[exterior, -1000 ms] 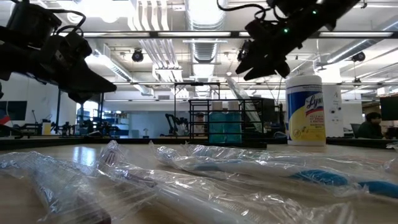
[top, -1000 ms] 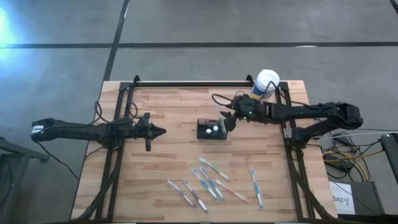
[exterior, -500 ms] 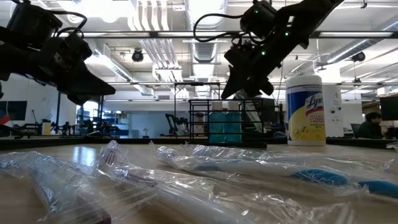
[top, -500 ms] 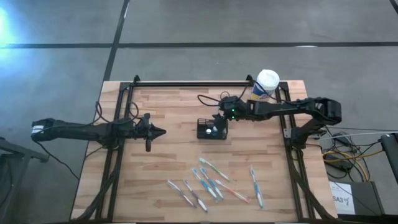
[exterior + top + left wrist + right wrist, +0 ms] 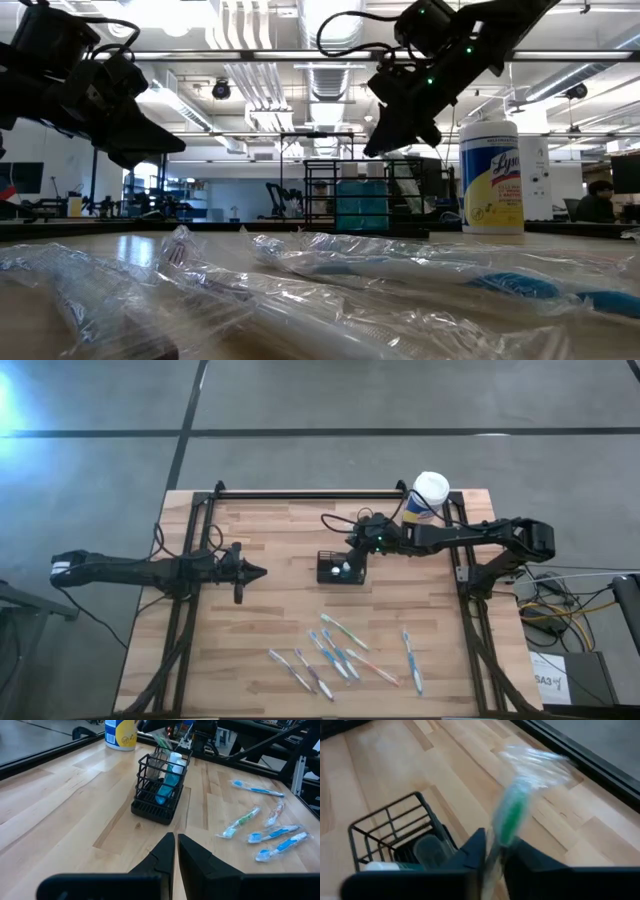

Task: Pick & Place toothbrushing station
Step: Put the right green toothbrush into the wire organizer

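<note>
Right gripper (image 5: pixel 356 547) above caddy (image 5: pixel 340 568), wooden table (image 5: pixel 270 615)

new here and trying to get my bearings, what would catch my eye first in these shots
Most striking is the right gripper, poised over the far-right corner of the black wire caddy at the table's middle, shut on a green toothbrush in clear wrap. Next, the scatter of wrapped toothbrushes lying along the table's near edge, and the yellow wipes canister at the far right corner. The left gripper waits shut, left of the caddy.
</note>
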`<control>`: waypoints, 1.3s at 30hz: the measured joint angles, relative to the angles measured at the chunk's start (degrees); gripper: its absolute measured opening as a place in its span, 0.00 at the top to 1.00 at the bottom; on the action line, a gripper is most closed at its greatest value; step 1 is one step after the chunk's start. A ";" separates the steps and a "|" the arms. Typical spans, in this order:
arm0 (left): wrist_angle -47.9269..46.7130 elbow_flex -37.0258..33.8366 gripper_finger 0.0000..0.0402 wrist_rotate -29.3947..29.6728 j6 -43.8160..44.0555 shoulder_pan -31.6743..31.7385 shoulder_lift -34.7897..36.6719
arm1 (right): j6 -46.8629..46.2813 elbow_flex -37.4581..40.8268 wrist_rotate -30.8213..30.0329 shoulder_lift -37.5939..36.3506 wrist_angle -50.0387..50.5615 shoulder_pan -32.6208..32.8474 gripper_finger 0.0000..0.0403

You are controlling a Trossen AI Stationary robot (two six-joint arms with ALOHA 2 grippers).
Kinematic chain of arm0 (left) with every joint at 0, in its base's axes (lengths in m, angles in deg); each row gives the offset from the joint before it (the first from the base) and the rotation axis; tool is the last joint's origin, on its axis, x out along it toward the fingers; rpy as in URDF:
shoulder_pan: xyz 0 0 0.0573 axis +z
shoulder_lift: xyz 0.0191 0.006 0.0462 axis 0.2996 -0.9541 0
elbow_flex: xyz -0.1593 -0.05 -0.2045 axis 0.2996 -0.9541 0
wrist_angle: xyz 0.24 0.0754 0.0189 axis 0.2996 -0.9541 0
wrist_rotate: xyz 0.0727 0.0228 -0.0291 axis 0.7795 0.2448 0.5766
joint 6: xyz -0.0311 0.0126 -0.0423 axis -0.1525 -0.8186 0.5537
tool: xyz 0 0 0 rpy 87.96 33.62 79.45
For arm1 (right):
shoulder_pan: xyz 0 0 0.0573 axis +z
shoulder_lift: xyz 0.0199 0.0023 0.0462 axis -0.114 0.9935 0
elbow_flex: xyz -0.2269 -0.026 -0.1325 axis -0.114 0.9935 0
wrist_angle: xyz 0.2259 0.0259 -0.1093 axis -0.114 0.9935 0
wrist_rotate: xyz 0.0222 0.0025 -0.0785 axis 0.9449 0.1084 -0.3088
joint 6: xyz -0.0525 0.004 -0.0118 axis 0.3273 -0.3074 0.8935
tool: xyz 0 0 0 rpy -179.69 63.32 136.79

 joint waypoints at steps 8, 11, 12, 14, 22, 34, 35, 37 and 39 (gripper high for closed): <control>0.00 0.00 0.94 -0.02 0.02 -0.02 0.00 | 1.97 0.39 -0.19 -1.37 -3.57 1.88 0.96; -0.16 0.00 0.94 -0.02 0.02 -0.02 0.00 | 3.07 0.47 -2.78 -2.74 -4.44 3.56 0.96; -0.32 0.00 0.94 -0.02 0.02 -0.06 0.00 | 3.21 0.70 -4.03 -3.21 -4.48 4.19 0.96; -0.35 0.00 0.94 -0.04 0.04 -0.04 0.00 | 4.02 1.06 -5.86 -3.91 -5.18 5.32 0.96; -0.33 0.00 0.94 -0.69 0.15 -0.04 0.00 | 6.19 12.89 -8.17 -6.64 -28.43 7.83 0.97; -0.26 0.00 0.94 -0.85 0.13 -0.04 0.00 | 7.32 29.13 -9.66 -6.99 -53.06 7.98 0.97; -0.26 0.00 0.94 -0.85 0.11 -0.04 0.00 | 7.32 29.56 -9.64 -6.99 -53.76 8.04 0.97; -0.24 0.00 0.94 -0.83 0.11 -0.04 0.00 | 7.32 30.12 -9.64 -7.02 -54.12 8.15 0.97; -0.22 0.00 0.94 -0.82 0.11 -0.04 0.00 | 7.59 30.30 -9.60 -6.98 -53.88 8.21 0.97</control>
